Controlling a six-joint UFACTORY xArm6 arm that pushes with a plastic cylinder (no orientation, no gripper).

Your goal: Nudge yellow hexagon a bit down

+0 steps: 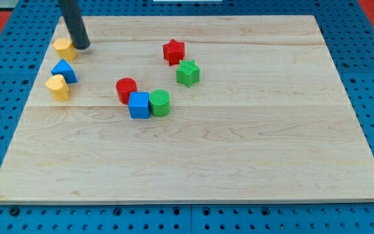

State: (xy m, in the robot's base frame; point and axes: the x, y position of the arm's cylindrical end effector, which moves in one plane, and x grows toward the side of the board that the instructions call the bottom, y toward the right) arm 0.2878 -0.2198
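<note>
The yellow hexagon lies near the board's upper left corner. My tip rests on the board just to the hexagon's right, touching or almost touching its right side. The dark rod rises from there up out of the view's top. A blue triangle lies just below the hexagon, and a yellow heart-like block lies below that.
A red cylinder, a blue cube and a green cylinder cluster at centre left. A red star and a green star lie above them. The wooden board sits on a blue pegboard.
</note>
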